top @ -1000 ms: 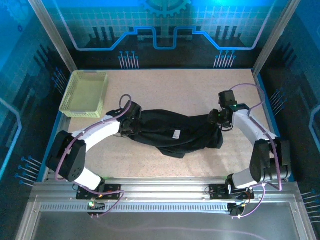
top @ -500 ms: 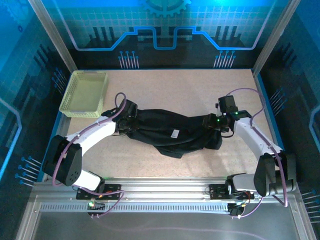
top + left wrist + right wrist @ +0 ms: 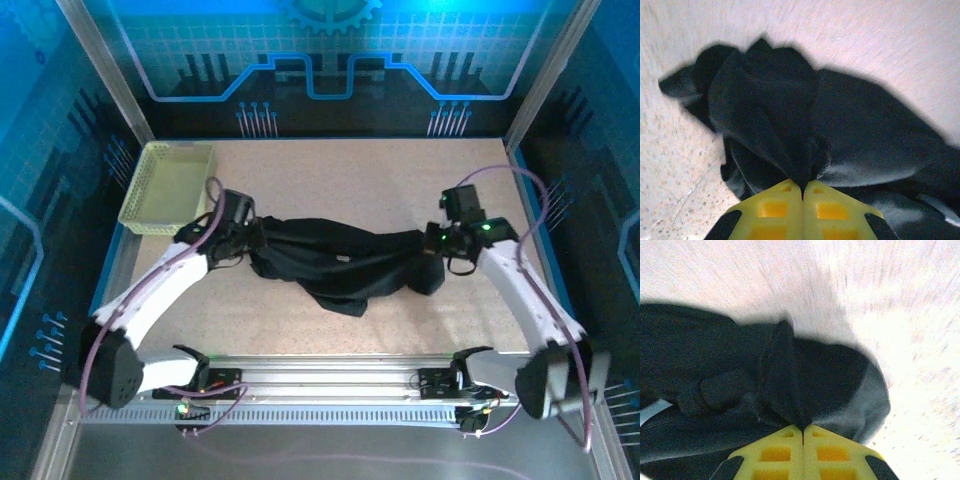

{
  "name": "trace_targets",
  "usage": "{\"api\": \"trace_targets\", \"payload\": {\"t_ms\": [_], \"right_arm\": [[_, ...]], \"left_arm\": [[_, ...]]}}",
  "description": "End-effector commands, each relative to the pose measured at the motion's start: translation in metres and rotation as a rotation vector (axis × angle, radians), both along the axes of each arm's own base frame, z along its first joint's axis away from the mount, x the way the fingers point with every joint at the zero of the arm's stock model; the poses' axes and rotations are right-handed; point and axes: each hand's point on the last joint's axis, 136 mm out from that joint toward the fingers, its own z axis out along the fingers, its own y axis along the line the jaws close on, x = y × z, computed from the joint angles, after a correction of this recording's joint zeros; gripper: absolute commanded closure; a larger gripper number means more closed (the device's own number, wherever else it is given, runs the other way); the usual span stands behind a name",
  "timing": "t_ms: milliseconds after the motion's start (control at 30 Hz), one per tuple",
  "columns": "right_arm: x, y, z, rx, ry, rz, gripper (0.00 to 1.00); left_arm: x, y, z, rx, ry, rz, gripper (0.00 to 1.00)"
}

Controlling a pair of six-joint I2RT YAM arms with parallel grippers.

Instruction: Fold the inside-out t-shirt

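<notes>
Stretching across the middle of the tabletop in the top external view, the inside-out t-shirt forms a bunched black band between the two arms, with one lobe drooping toward the near edge. The left arm meets its left end and the right arm its right end. A small white tag shows near the middle of the cloth. A pale yellow-green mesh basket sits in the far left corner, apart from the shirt.

From the left wrist, the yellow left fingers are pressed together, pinching a gathered ridge of the black fabric, which spreads away from them over the speckled tabletop.

From the right wrist, blurred, the yellow right fingers are likewise closed tight on a raised fold of the shirt. A pale strip peeks from the cloth at the left edge; whether it is the tag I cannot tell.
</notes>
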Motion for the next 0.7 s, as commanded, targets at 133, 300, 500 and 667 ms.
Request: {"api": "trace_targets", "payload": {"t_ms": [133, 300, 500, 667], "right_arm": [[-0.055, 0.000, 0.207, 0.057, -0.538, 0.118, 1.00], [-0.116, 0.016, 0.300, 0.161, -0.813, 0.264, 1.00], [-0.181, 0.010, 0.370, 0.173, -1.042, 0.310, 1.00], [-0.179, 0.002, 0.393, 0.136, -1.087, 0.275, 1.00]], "left_arm": [[-0.035, 0.016, 0.227, -0.138, -0.609, -0.034, 1.00], [-0.095, 0.016, 0.325, -0.262, -0.887, -0.140, 1.00], [-0.168, 0.023, 0.399, -0.361, -1.128, -0.243, 1.00], [-0.171, 0.014, 0.413, -0.406, -1.148, -0.296, 1.00]]}}
